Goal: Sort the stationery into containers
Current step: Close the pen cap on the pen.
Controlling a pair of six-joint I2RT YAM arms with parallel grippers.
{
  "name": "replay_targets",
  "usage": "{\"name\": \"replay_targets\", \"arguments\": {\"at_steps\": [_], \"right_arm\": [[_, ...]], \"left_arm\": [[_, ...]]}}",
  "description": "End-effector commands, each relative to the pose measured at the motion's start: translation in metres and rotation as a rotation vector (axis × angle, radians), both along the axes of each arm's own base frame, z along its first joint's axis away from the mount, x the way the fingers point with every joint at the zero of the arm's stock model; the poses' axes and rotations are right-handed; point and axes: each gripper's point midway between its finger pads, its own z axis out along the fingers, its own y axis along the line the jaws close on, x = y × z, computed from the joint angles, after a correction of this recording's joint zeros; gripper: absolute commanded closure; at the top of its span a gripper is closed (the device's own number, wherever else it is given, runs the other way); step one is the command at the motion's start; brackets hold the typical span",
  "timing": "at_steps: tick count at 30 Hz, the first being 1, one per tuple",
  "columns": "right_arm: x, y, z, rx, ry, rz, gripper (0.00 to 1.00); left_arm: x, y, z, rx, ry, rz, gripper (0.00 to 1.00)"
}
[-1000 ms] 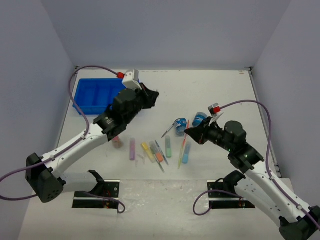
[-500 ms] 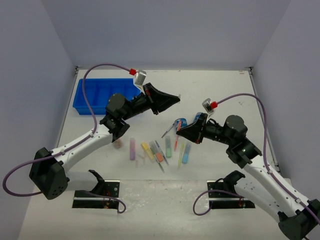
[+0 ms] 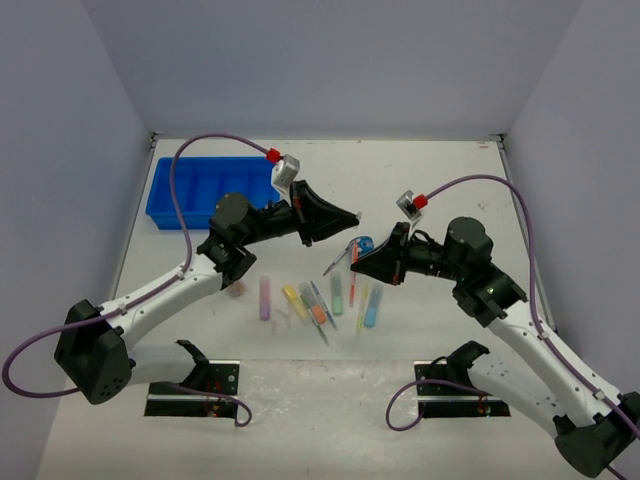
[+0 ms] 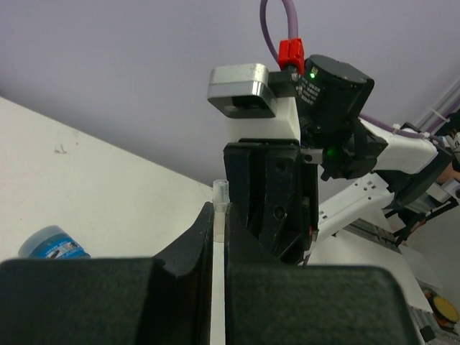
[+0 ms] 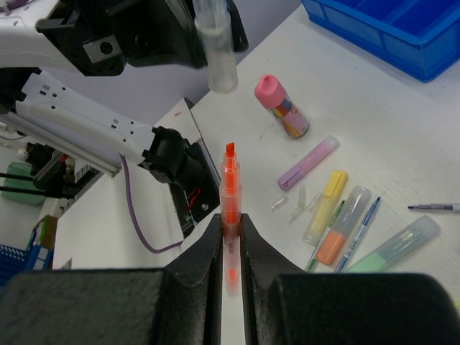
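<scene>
Gripping an uncapped orange highlighter (image 5: 230, 188) by its barrel, the right gripper (image 5: 230, 228) aims the tip at the left gripper (image 4: 220, 219), whose fingers pinch a clear cap (image 4: 220, 198). Both hover mid-table, tips near each other. Below them, toward six o'clock, lies a row of markers starting with a purple marker (image 3: 265, 297). A pink-capped bottle (image 5: 282, 108) sits at its nine o'clock. The blue tray (image 3: 172, 218) sits at the table's ten o'clock.
</scene>
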Motion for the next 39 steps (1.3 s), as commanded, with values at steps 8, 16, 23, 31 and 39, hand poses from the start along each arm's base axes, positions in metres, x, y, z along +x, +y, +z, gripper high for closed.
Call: {"name": "replay_targets", "arguments": {"at_steps": [8,16,23,31,39], "right_arm": [[-0.001,0.002,0.030,0.027,-0.068,0.028,1.00],[0.003,0.002,0.032,0.022,-0.074,0.013,1.00],[0.000,0.001,0.038,0.035,-0.084,0.017,1.00],[0.003,0.002,0.041,0.042,-0.085,0.006,1.00],[0.006,0.002,0.042,0.044,-0.072,-0.017,1.00]], "left_arm": [[-0.015,0.007,0.013,-0.101,-0.020,-0.054,1.00],[-0.016,0.006,0.016,-0.136,0.026,-0.071,1.00],[-0.018,0.005,0.012,-0.133,0.032,-0.092,1.00],[-0.018,0.002,0.008,-0.132,0.038,-0.114,1.00],[-0.019,0.002,0.002,-0.126,0.048,-0.119,1.00]]}}
